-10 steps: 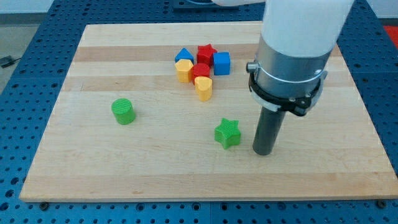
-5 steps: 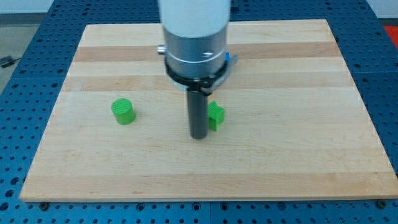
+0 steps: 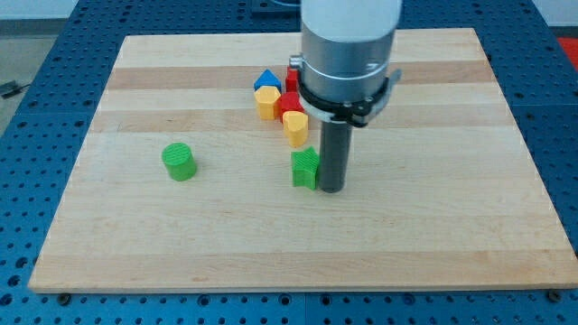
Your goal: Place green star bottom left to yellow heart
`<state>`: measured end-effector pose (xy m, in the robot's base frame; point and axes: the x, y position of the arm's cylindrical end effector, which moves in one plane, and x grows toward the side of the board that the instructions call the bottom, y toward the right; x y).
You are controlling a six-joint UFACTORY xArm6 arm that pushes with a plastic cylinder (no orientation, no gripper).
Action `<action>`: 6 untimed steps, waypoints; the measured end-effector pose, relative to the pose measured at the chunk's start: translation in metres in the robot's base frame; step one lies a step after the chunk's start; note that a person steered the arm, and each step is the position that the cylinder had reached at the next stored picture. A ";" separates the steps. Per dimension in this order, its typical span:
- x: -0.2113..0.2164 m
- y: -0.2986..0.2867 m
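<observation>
The green star [image 3: 304, 168] lies near the board's middle, just below the yellow heart [image 3: 295, 128]. My tip [image 3: 331, 188] rests on the board touching the star's right side. The rod and arm hide the blocks behind them at the view's top. The heart sits at the lower end of a cluster of blocks.
The cluster holds a yellow block [image 3: 266, 102], a blue block [image 3: 267, 81], a red block [image 3: 290, 104] and a partly hidden red block [image 3: 293, 73]. A green cylinder [image 3: 179, 162] stands alone at the view's left. The wooden board [image 3: 135, 235] lies on a blue perforated table.
The green star has been pushed up and left, ending just below the yellow heart. My tip swung left of the star and is now back on its right side.
</observation>
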<state>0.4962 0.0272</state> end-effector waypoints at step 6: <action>0.015 -0.096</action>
<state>0.5109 -0.0684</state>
